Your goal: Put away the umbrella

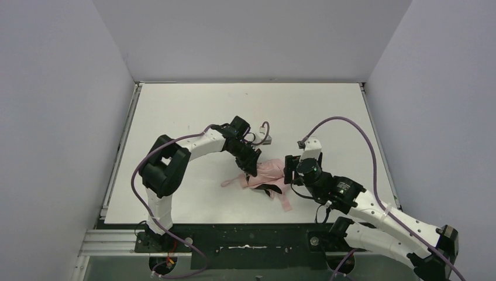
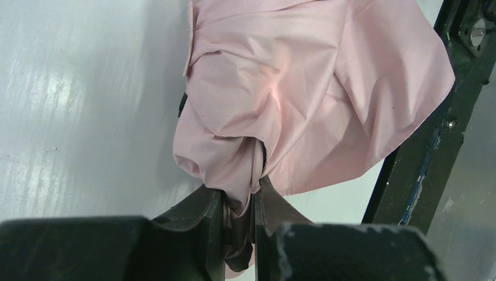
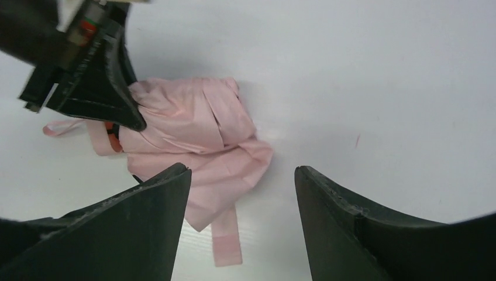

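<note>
Black left gripper (image 2: 240, 196) pinches a fold of the pink umbrella (image 2: 292, 88); right gripper (image 3: 241, 171) hangs spread wide just beside it, over the white table (image 3: 380, 70).

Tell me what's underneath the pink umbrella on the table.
Only the white table shows beneath the umbrella, with a black part poking out at its near edge. The bunched pink canopy, pinched by the left gripper, covers the rest, so anything else beneath cannot be seen.
</note>
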`<state>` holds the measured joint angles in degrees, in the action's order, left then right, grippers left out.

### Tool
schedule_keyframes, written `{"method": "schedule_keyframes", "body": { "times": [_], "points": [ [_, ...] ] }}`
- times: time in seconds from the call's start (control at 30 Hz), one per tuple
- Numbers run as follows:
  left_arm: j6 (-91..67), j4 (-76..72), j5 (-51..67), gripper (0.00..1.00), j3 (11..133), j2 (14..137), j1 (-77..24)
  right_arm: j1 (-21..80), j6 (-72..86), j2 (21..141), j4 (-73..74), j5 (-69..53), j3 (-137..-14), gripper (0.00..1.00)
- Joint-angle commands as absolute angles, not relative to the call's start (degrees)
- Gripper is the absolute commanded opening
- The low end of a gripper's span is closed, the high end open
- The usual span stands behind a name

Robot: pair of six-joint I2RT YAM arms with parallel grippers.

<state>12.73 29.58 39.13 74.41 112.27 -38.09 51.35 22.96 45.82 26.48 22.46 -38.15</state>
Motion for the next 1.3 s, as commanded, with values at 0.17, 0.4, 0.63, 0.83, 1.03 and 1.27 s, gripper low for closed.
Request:
{"method": "schedule_keyframes", "body": {
  "times": [0.17, 0.4, 0.63, 0.83, 1.03, 1.27],
  "points": [
    [13.65, 29.27, 29.63, 0.0, 72.75, 109.41, -37.97, 51.2, 68.37, 48.87, 35.82, 25.31, -33.9, 0.67],
    [13.62, 29.09, 29.62, 0.0, 72.86, 109.47, -37.97, 50.81, 73.8, 51.29, 24.0, 22.67, -27.94, 0.65],
    [13.92, 29.28, 28.95, 0.0, 72.78, 109.6, -38.44, 49.21, 73.94, 58.85, 11.15, 18.95, -25.43, 0.59],
    [14.0, 29.48, 28.27, 0.0, 72.81, 109.75, -38.66, 48.35, 72.72, 60.78, 9.94, 16.72, -25.05, 0.34],
    [12.5, 29.09, 26.01, 0.0, 73.37, 110.23, -38.94, 49.14, 62.45, 55.96, 12.1, 15.92, -26.12, 0.0],
    [9.84, 28.34, 24.06, 0.0, 74.07, 111.18, -39.1, 52.56, 54.38, 60.56, 2.75, 0.65, -23.71, 0.0]
  ]
}}
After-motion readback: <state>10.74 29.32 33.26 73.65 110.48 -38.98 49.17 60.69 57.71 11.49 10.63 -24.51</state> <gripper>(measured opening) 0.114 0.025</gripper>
